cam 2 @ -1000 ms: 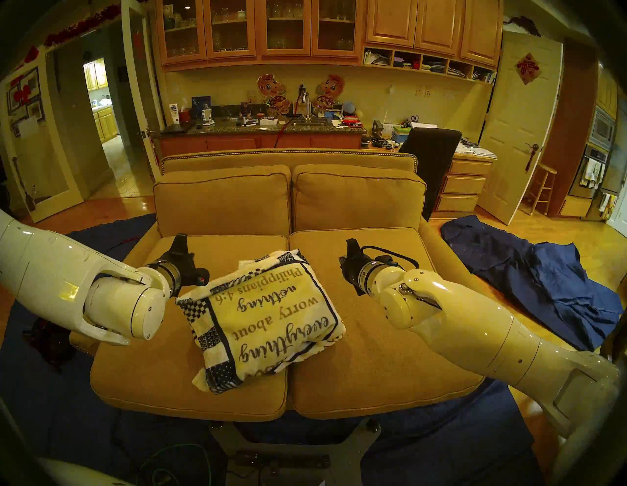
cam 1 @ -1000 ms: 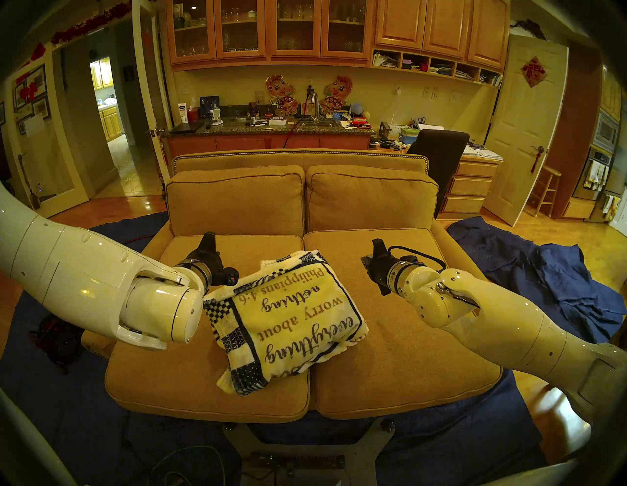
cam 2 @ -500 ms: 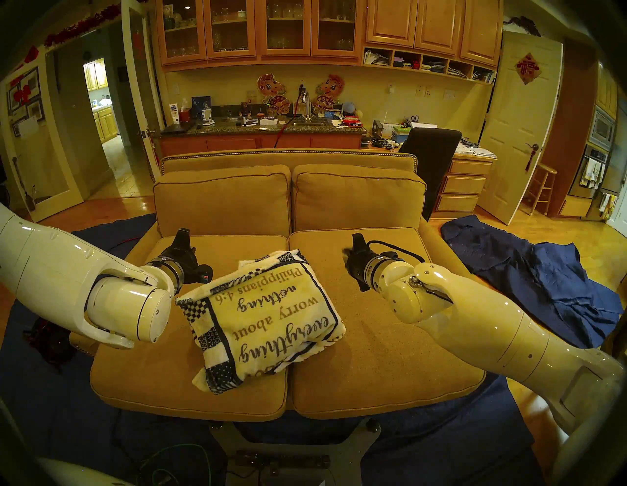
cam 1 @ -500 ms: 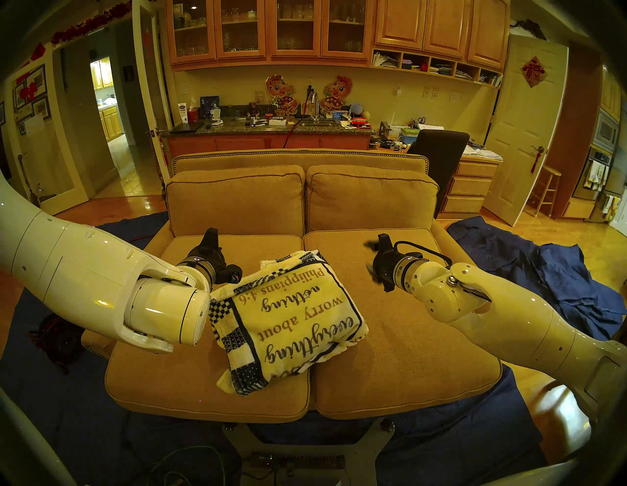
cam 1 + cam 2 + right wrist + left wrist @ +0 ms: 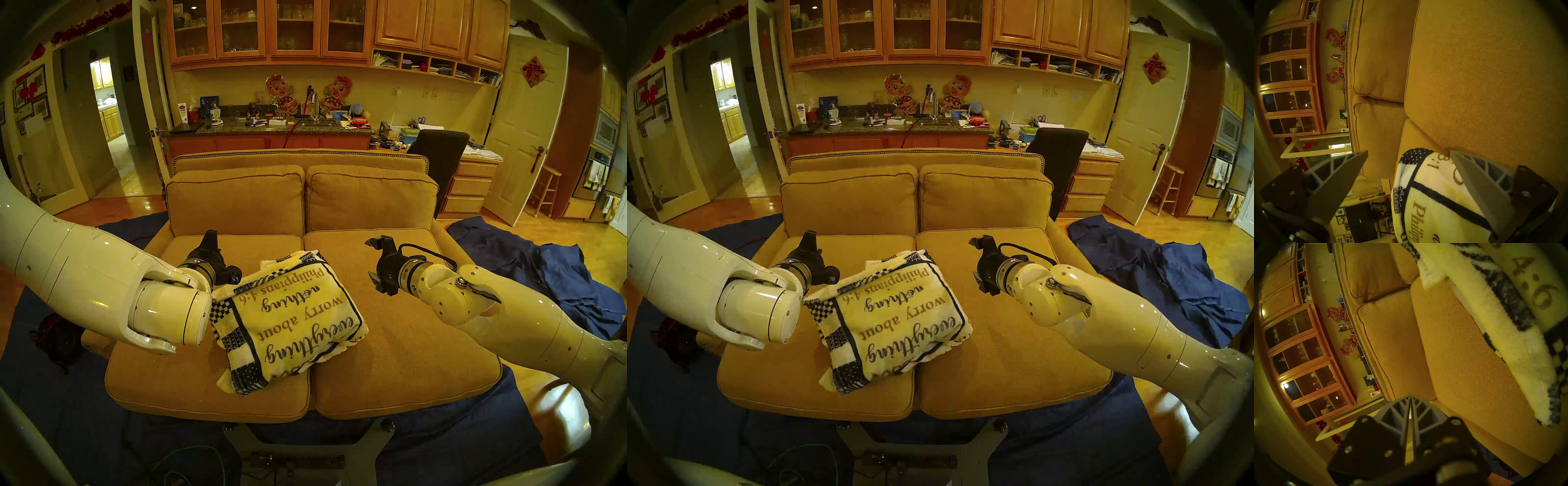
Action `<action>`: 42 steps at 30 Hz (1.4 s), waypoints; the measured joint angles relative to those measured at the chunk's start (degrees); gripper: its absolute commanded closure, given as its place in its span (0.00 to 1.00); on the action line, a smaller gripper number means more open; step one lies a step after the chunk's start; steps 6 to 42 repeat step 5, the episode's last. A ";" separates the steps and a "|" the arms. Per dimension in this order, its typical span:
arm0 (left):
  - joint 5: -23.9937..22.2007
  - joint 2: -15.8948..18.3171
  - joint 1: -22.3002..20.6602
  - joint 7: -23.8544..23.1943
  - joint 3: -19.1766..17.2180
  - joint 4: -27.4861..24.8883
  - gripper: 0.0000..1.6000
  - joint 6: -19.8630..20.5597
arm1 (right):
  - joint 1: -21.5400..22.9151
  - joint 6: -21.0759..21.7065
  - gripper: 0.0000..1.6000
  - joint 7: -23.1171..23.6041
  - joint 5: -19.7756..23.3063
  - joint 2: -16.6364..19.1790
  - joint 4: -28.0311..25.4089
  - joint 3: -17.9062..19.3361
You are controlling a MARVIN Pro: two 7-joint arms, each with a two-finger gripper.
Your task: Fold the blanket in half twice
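Blanket sits folded into a compact, slightly skewed rectangle on the sofa, straddling the seam between the two seat cushions, more of it on the left cushion. Top face shows a navy-bordered panel with "worry about nothing / everything / Philippians 4:6", upside down from the head view; checkered patchwork strip runs along its left edge, and a lower layer pokes out at the near-left corner. Neither gripper touches it. Left gripper hangs over the left seat cushion just beside the blanket's far-left edge, fingers pressed together and empty; the left wrist view shows the two finger pads meeting with only a thin slit, blanket's fuzzy edge off to the side. Right gripper hovers over the right seat cushion, near the blanket's right side but clear of it, fingers spread wide, nothing between them; the right wrist view has the blanket's panel below the gap. Dark blue cloth lies crumpled on the floor right of the sofa, more blue cloth under and left of it.
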 measured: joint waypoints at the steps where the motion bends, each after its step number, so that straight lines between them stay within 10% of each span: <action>1: -0.13 -0.05 0.00 0.11 0.00 0.00 0.75 0.00 | 0.01 0.01 0.00 0.02 0.00 0.03 -0.01 0.00; 42: -0.53 -0.19 0.00 0.47 0.00 0.01 0.75 0.00 | 0.02 0.04 0.00 0.08 -0.08 0.12 -0.05 0.00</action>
